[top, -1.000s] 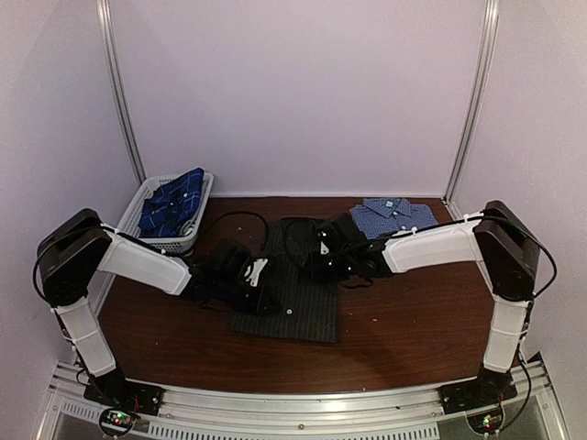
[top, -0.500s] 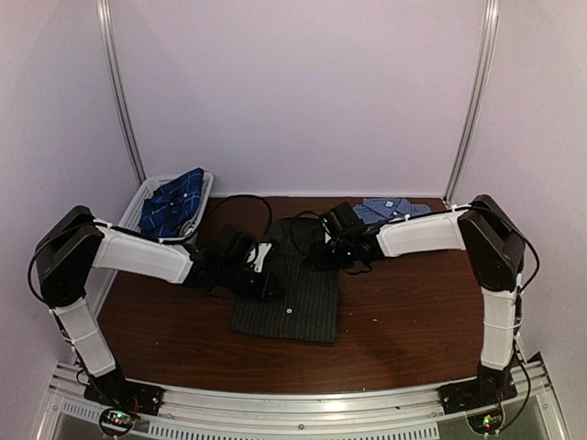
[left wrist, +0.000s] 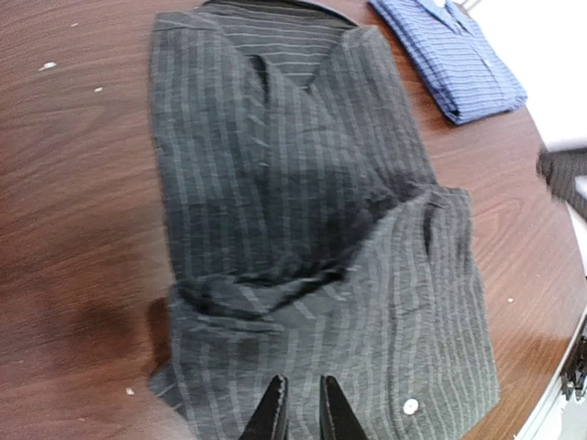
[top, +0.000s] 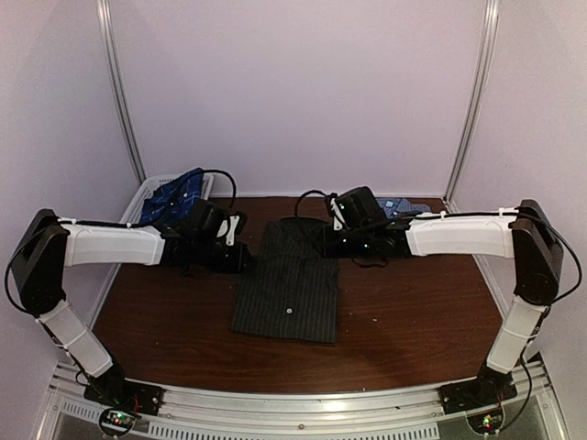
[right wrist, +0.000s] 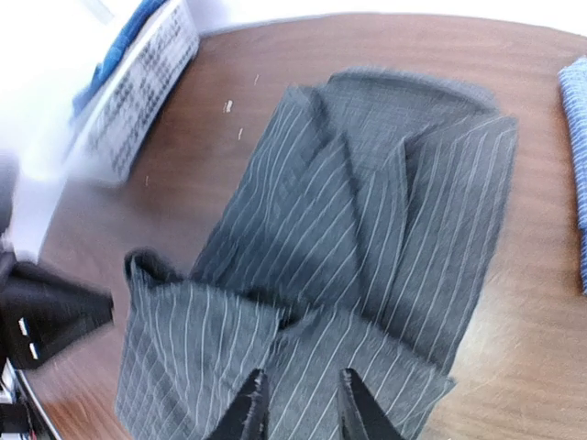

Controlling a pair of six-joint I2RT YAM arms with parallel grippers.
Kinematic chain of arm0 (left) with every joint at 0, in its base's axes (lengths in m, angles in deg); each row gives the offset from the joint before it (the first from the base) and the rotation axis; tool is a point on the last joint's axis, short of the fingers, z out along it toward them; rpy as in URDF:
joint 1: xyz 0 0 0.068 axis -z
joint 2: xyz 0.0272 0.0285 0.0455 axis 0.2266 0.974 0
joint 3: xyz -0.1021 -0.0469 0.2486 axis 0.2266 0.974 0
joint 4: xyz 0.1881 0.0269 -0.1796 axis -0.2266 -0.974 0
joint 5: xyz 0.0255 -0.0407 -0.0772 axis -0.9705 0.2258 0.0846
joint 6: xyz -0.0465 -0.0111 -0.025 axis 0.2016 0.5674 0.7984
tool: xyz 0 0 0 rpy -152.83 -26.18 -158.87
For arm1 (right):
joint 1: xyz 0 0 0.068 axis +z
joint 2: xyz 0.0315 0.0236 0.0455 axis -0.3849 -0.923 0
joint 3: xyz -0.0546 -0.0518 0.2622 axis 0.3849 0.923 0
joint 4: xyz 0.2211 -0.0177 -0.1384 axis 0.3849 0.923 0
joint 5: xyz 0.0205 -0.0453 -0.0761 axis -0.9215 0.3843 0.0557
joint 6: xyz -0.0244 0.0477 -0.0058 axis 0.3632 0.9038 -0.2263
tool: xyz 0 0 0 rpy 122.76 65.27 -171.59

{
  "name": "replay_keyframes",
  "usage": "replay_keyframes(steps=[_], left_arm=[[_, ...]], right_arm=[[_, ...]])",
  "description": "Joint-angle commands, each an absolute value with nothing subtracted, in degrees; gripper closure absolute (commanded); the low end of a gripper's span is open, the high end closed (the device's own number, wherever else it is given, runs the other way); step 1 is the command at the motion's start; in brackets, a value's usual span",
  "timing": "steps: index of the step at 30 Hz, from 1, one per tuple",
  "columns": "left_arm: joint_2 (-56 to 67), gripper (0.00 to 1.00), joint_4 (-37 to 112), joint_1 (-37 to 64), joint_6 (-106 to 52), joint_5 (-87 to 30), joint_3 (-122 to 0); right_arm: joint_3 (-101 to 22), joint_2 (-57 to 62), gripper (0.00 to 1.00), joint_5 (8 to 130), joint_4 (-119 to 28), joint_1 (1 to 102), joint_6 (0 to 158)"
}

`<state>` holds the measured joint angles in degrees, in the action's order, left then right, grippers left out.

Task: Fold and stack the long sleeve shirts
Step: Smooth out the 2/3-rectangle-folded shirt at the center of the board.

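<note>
The charcoal pinstripe shirt (top: pixel 286 291) lies folded on the brown table, with its lower part doubled over (left wrist: pixel 303 238) (right wrist: pixel 339 266). My left gripper (top: pixel 240 258) hovers at the shirt's far left edge. Its jaws (left wrist: pixel 301 408) stand slightly apart above the cloth and hold nothing. My right gripper (top: pixel 332 243) hangs over the far right edge, open and empty (right wrist: pixel 298 403). The blue-and-white check shirt (top: pixel 410 205) lies folded at the back right (left wrist: pixel 454 55). The navy plaid shirt (top: pixel 179 188) sits in the basket.
A white mesh basket (top: pixel 147 194) stands at the back left corner (right wrist: pixel 138 101). Pale walls close the table in at the back and on both sides. Bare wood (top: pixel 413 312) lies to the right of the pinstripe shirt.
Both grippers have let go of the pinstripe shirt and risen toward the back of the table. The elbows have moved further apart.
</note>
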<state>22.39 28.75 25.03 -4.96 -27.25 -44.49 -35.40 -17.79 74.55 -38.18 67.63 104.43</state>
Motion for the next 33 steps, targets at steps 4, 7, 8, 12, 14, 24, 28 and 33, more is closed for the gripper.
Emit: replay_keyframes(steps=[4, 7, 8, 12, 14, 24, 28, 33], left_arm=[[22.38, 0.86, 26.79, 22.46, -6.97, -27.83, -45.10], [22.73, 0.88, 26.73, 21.62, -6.55, -28.64, -44.78], [22.82, 0.89, 26.77, 21.24, -6.33, -28.54, -44.60], [22.80, 0.90, 27.26, 20.08, -5.87, -27.93, -43.57], [22.74, 0.90, 27.27, 19.83, -5.91, -27.72, -43.24], [24.15, 0.90, 27.56, 19.42, -7.65, -25.01, -43.62], [25.45, 0.89, 27.86, 19.42, -8.09, -23.85, -44.25], [26.24, 0.90, 28.36, 19.42, -8.50, -21.62, -45.20]], right_arm=[[-29.34, -21.46, 0.83, 66.79, -43.95, 69.51, 107.83], [-29.99, -23.87, 0.84, 64.46, -45.90, 69.74, 108.05], [-30.32, -24.69, 0.84, 63.91, -46.03, 69.79, 108.06], [-32.28, -28.55, 0.84, 62.24, -46.07, 69.72, 107.96], [-33.55, -30.26, 0.84, 61.71, -47.64, 69.66, 107.86], [-42.20, -33.83, 0.71, 60.31, -47.06, 68.82, 107.04], [-42.49, -34.10, 0.66, 58.38, -49.49, 67.78, 108.08], [-42.26, -36.06, 0.64, 56.35, -51.63, 66.65, 109.32]])
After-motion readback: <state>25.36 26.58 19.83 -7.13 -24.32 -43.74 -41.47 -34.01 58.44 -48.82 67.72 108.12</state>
